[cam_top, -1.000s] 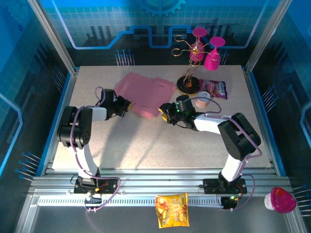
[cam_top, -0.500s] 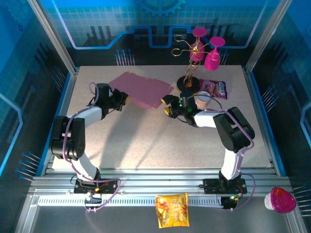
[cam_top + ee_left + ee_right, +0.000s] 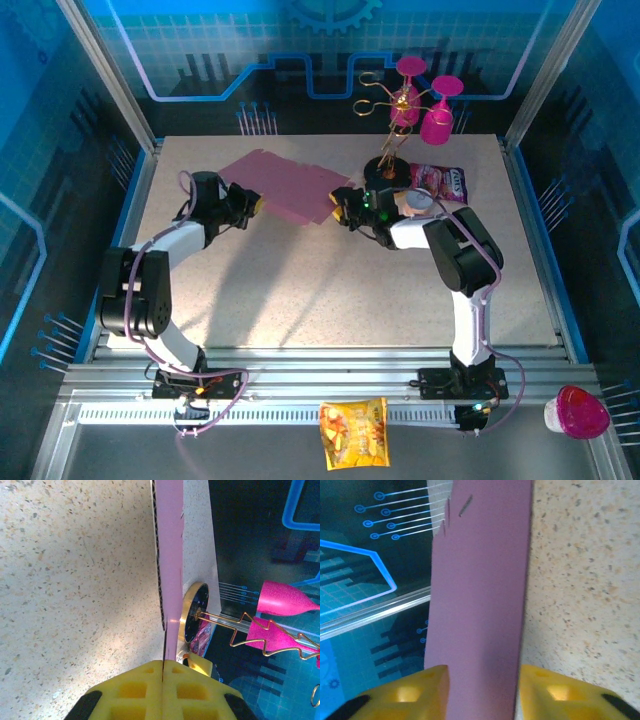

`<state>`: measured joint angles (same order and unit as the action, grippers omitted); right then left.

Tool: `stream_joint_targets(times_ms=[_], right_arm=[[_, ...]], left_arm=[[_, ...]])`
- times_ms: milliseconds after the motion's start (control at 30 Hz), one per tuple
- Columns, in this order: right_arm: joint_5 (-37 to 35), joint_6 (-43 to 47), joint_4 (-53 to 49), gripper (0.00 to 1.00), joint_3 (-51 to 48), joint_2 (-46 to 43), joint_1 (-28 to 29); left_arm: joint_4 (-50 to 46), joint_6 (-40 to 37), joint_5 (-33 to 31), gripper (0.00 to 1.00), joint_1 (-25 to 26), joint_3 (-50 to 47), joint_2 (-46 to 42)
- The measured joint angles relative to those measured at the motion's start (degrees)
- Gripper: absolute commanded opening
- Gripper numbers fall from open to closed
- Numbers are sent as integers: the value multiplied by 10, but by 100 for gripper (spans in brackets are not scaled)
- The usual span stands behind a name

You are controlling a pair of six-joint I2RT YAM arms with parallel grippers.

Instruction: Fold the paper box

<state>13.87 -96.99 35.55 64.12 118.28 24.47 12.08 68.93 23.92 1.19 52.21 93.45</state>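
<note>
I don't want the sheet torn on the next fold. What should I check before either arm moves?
1. Grip of left claw on the paper box: ok, clamped shut.
2. Grip of right claw: not clamped yet; the box sits between its fingers.
3. Box shape formed: not ok, it is a flat sheet.
4. Room beside the goblet stand: not ok, its base is close to the right claw.

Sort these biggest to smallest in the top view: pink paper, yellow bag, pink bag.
1. paper box, clearly largest
2. yellow bag
3. pink bag
The yellow bag may lie nearer the camera, so two and three are unsure.
</note>
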Motion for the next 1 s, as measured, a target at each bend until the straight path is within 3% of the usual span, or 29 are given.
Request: stream_joint_targets(times_ms=[100,133,233,400,500,700,800,1000], right_arm=[[-6,-4,10,0,1,0,0],[-10,-9,14,0,1,0,1],[-26,-18,15,0,0,-11,7],[-79,-16,-57,0,1,-96,32],[-106,-2,-152,0,34,-162,53],[-166,44,-385,0,158,-250,96],[-215,76,-532,0,245,-261,122],[-313,101,-796,0,434,-256,181]], left_arm=[[-6,0,0,0,-2,-3,-4],[-9,0,0,0,-3,-4,-5],[-28,-3,-1,35,-5,-6,-17],[-130,-32,-37,56,-5,5,-107],[-233,-56,-100,58,3,62,-168],[-377,-106,-196,51,14,193,-236],[-429,-139,-179,47,15,267,-203],[-477,-186,-58,42,27,364,-53]])
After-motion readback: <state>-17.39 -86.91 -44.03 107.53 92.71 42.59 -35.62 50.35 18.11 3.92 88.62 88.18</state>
